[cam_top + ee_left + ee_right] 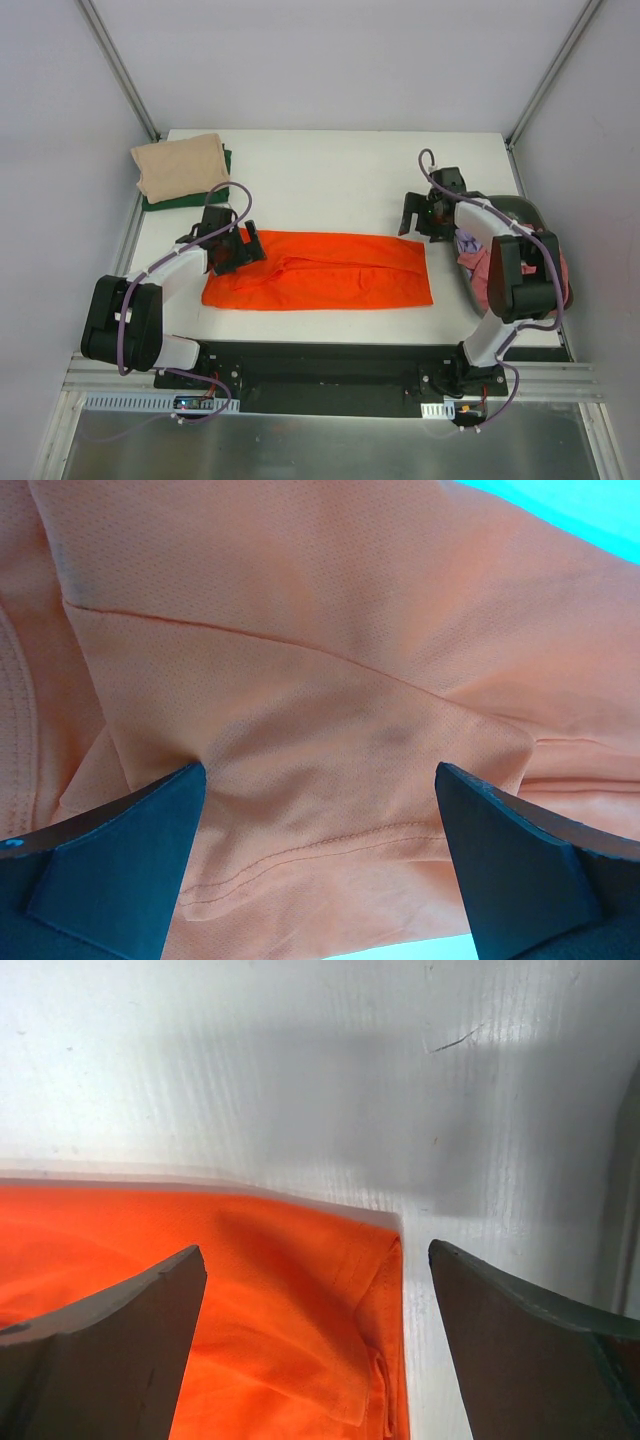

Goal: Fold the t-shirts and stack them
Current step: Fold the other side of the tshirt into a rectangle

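- White counter [330,170] inside pale grey walls, both arms mounted at the near edge.
- Orange shirt [320,272] lies mid-counter, flattened into a long strip running left to right. It looks part folded, not yet a compact square.
- Beige shirt [180,165] is folded and sits on the green shirt [186,204] at the back left corner. That stack of two is judged done.
- Pink shirt [478,272] and lilac shirt [467,243] are bunched in the basket [522,208] at right, unfolded, both left to do.
- Left gripper [235,248] is over the strip's left end, jaws wide apart, nothing held.
- Right gripper [420,222] is at the strip's back right corner, jaws wide apart, empty.
- Only the top view shows the stack, the basket and the whole strip.
- Left wrist view adds seams, hem stitching and layered cloth under the gripper. Contact cannot be told.
- Right wrist view adds the corner's doubled edge and bare counter beyond it.
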